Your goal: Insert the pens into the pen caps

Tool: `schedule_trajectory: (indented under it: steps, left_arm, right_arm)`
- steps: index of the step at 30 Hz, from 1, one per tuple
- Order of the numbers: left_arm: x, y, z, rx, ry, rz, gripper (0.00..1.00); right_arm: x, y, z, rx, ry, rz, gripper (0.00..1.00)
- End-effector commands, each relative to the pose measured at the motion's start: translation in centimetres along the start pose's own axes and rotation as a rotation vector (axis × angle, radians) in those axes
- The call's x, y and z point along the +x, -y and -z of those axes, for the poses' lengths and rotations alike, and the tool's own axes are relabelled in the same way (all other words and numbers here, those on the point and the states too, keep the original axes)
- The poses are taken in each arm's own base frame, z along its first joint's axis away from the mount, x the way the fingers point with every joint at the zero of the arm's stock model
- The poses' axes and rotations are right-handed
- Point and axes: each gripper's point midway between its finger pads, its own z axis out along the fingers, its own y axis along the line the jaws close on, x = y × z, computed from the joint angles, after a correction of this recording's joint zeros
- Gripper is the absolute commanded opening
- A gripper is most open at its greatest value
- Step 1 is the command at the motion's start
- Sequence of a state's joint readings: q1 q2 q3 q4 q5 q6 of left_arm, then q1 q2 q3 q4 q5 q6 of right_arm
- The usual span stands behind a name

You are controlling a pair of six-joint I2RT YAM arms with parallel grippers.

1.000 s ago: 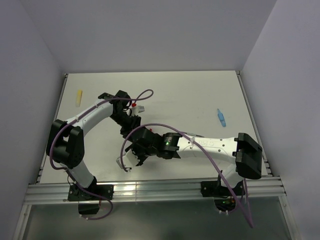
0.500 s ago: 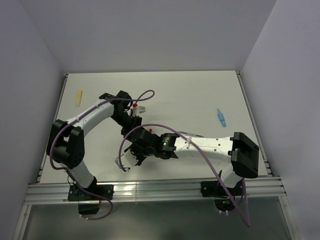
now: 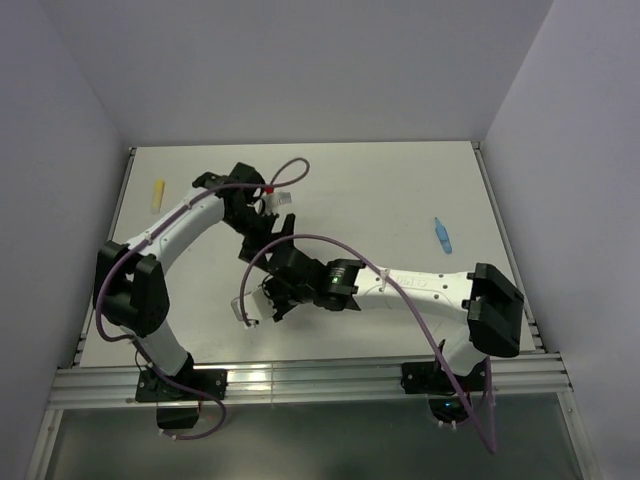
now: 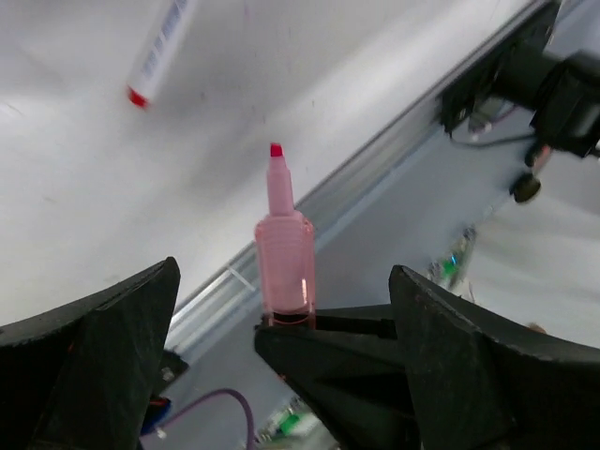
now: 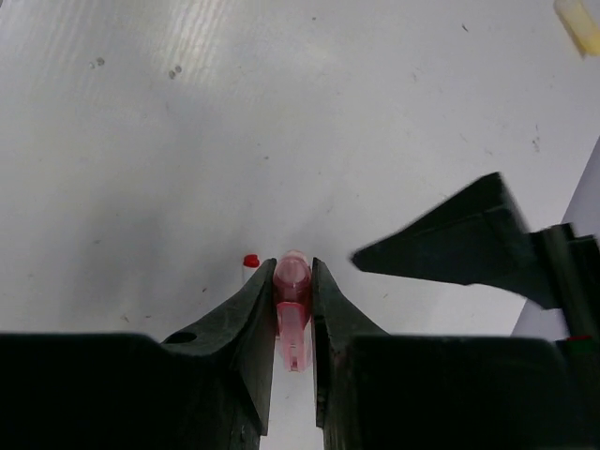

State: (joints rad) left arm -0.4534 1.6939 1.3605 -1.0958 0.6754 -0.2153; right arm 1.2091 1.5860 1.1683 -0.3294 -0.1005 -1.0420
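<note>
Over table (image 3: 380, 190), right pincer (image 5: 292, 269) (clamped) holds pink pen (image 4: 284, 262).

"Where does everything sit around the held pen (image 5: 293, 323)?"

"I see it upright between the right gripper's (image 5: 292, 267) fingers, in the gap of the left gripper (image 4: 283, 272), touching neither of that one's fingers. On the surface (image 3: 380, 190), a thin stick pen (image 4: 159, 42) lies just right of it. A second pen (image 3: 157, 192) lies far behind-left and a third pen (image 3: 441, 235) well right."
</note>
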Motion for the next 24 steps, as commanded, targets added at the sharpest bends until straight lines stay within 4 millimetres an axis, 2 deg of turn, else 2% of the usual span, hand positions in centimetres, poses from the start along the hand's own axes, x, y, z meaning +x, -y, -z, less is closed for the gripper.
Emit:
schedule_trajectory:
  steps: [1,3,4,5,6,7,8,9,10,11,12,13,14,15,16,17,19,21,22,24]
  left_arm:
    - [-6.5,1.8,6.5,-0.051,0.315,-0.152,0.99]
    - [-9.6,2.5,11.0,-0.065,0.499,-0.189,1.0]
    - [-12.1,3.4,15.9,-0.07,0.687,-0.254,0.99]
    - [-13.0,3.7,18.1,-0.072,0.765,-0.269,1.0]
    - [-13.5,4.1,20.1,-0.055,0.826,-0.293,1.0]
    - [-14.0,3.8,23.0,-0.056,0.904,-0.306,0.99]
    - [-14.0,3.5,23.9,-0.054,0.92,-0.333,1.0]
    - [-13.9,3.2,24.4,-0.045,0.925,-0.346,0.98]
    - [-13.3,2.5,24.4,-0.028,0.915,-0.347,0.93]
    - [-13.0,2.3,24.2,-0.018,0.911,-0.37,0.87]
    - [-12.2,1.5,23.0,-0.002,0.89,-0.347,0.75]
    - [-11.7,1.8,22.4,0.045,0.881,-0.366,0.7]
    - [-11.8,2.3,22.2,0.08,0.9,-0.396,0.67]
    - [-10.9,2.0,20.8,0.12,0.887,-0.383,0.63]
    - [-10.2,2.9,20.3,0.191,0.878,-0.403,0.61]
    - [-10.7,3.8,20.9,0.235,0.928,-0.425,0.58]
    - [-9.7,4.6,19.7,0.29,0.925,-0.44,0.54]
    - [-9.6,5.9,19.5,0.302,0.944,-0.482,0.5]
    - [-9.3,7.1,18.6,0.317,0.918,-0.51,0.5]
    - [-9.1,8.4,17.8,0.309,0.897,-0.532,0.5]
  right_arm:
    - [-2.6,4.7,4.2,0.134,0.136,-0.139,0.0]
    - [-2.4,6.7,6.6,0.175,0.169,-0.233,0.0]
    - [-3.1,7.0,8.0,0.175,0.217,-0.294,0.0]
    - [-3.1,7.7,9.0,0.184,0.239,-0.333,0.0]
    - [-2.6,9.4,10.7,0.219,0.265,-0.38,0.0]
    - [-3.1,9.8,11.9,0.212,0.317,-0.411,0.0]
    - [-3.3,10.4,13.6,0.224,0.354,-0.475,0.0]
    - [-2.6,12.0,15.5,0.266,0.378,-0.52,0.0]
    - [-3.7,11.9,17.1,0.232,0.456,-0.587,0.0]
    - [-3.8,12.4,18.2,0.232,0.492,-0.625,0.0]
    - [-2.9,13.6,20.0,0.263,0.518,-0.673,0.0]
    - [-3.6,13.5,21.5,0.237,0.583,-0.761,0.0]
    - [-4.8,13.8,22.9,0.204,0.675,-0.763,0.0]
    - [-4.9,13.8,23.6,0.18,0.716,-0.802,0.0]
    - [-4.9,14.7,25.3,0.19,0.78,-0.866,0.0]
    - [-5.7,14.3,26.1,0.132,0.833,-0.887,0.0]
    - [-5.3,14.5,26.7,0.089,0.883,-1.0,0.0]
    - [-5.6,14.9,27.2,0.073,0.936,-1.0,0.0]
    - [-5.5,15.1,27.3,0.061,0.948,-1.035,0.0]
    - [-5.4,15.5,27.8,0.074,0.967,-1.032,0.0]
